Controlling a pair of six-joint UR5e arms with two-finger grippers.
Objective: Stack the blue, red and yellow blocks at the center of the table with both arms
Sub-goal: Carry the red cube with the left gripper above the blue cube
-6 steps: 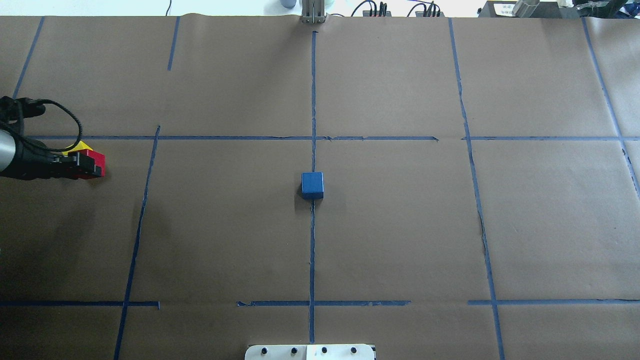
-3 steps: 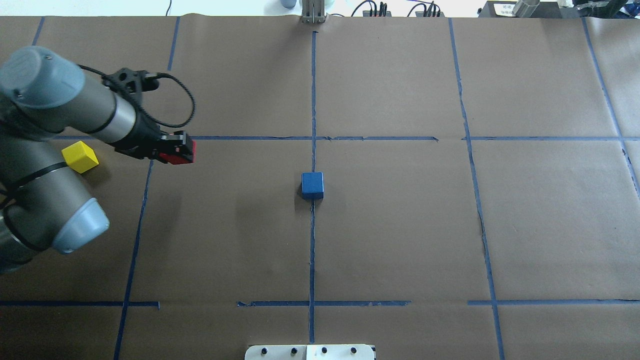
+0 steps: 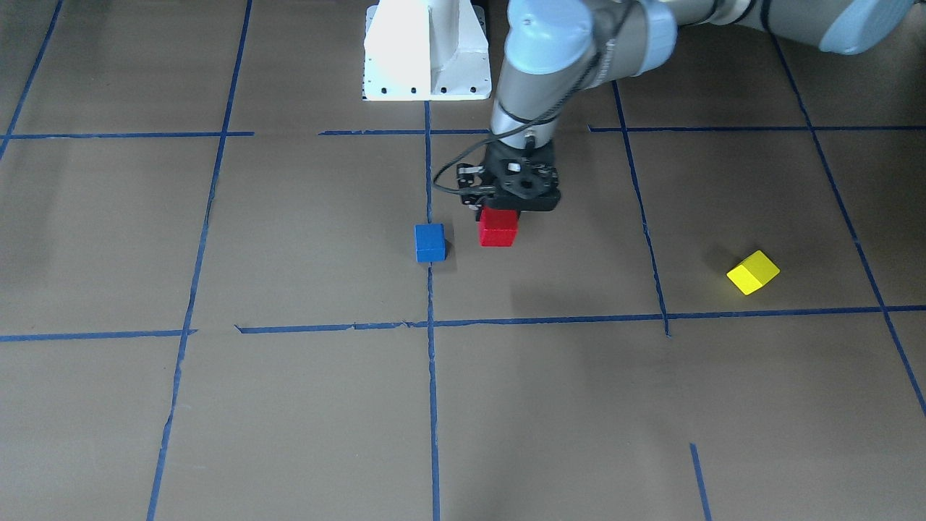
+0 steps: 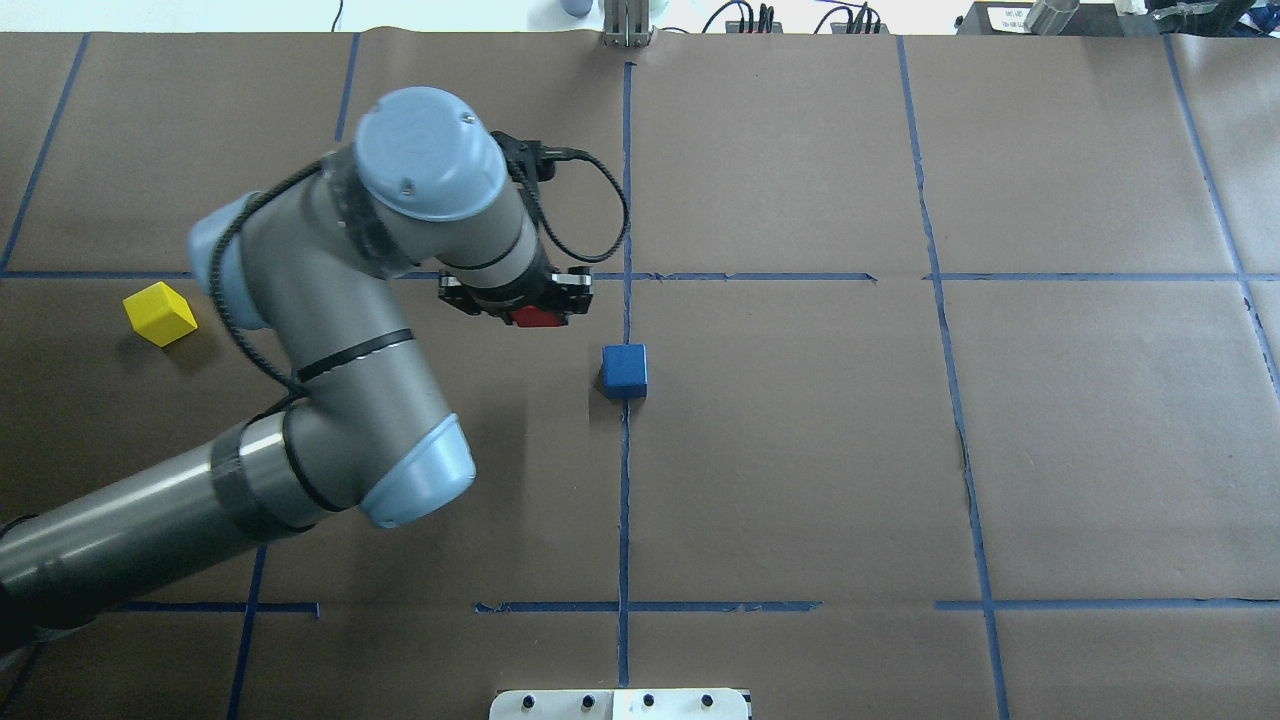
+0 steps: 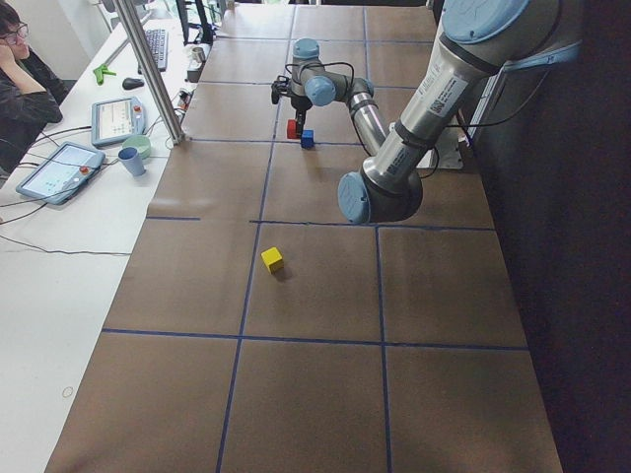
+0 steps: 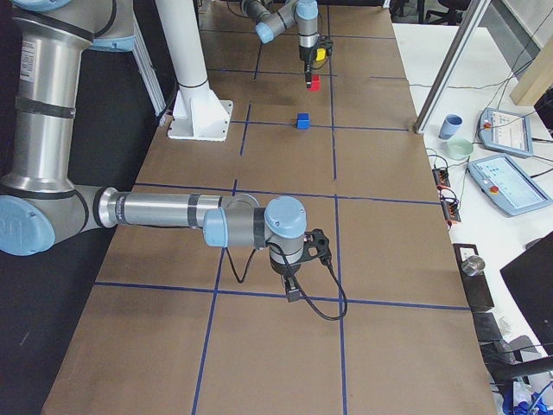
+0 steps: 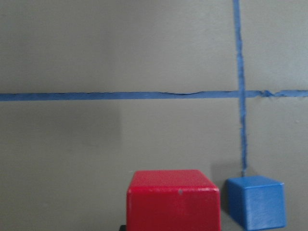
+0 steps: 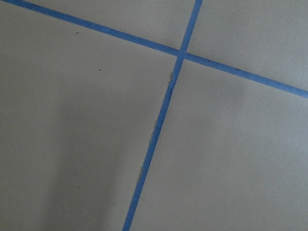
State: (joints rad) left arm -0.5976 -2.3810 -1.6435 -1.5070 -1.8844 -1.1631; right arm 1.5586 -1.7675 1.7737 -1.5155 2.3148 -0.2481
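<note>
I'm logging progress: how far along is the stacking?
Done: the blue block sits at centre, nothing on it. In hand: the left gripper holds the red block beside it, not yet above. Left: setting red down, then the yellow block, lying far off.

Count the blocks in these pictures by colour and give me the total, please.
blue block: 1
red block: 1
yellow block: 1
Total: 3
</note>
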